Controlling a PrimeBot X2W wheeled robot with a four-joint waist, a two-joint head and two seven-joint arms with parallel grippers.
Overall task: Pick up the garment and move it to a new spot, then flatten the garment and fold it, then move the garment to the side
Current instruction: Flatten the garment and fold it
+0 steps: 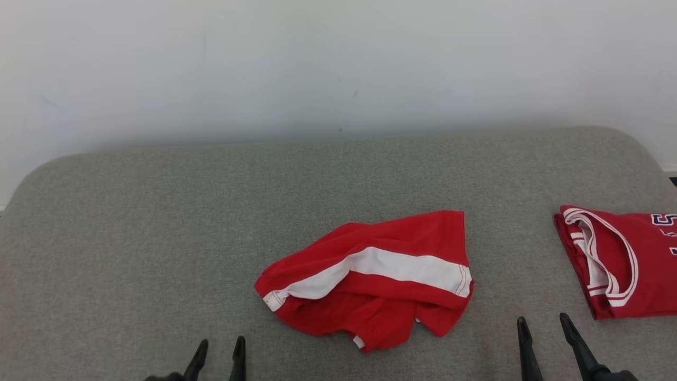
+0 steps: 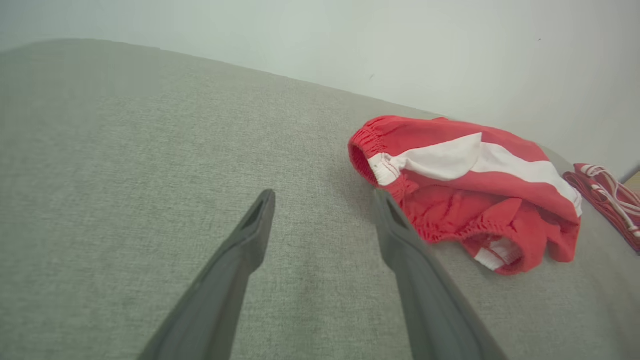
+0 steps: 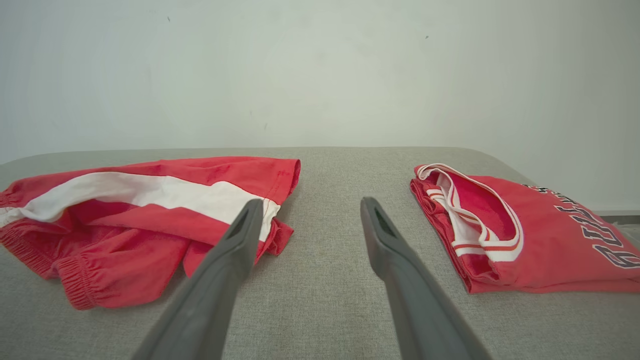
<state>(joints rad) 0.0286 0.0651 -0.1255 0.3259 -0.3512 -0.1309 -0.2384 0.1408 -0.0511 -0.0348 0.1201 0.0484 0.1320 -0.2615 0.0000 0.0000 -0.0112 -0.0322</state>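
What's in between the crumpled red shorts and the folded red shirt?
Only bare grey cushion lies between the shorts and the shirt in the head view. In the right wrist view, the right gripper points into that gap.

Bright, soft, even light washes the wall pale. The garment casts a faint shadow along its lower edge. The left wrist view dims at upper left.

Red garment with white stripe; red jersey, seemingly navy lettering.

red shorts: 1 | folded red jersey: 1 | grey cushion: 1
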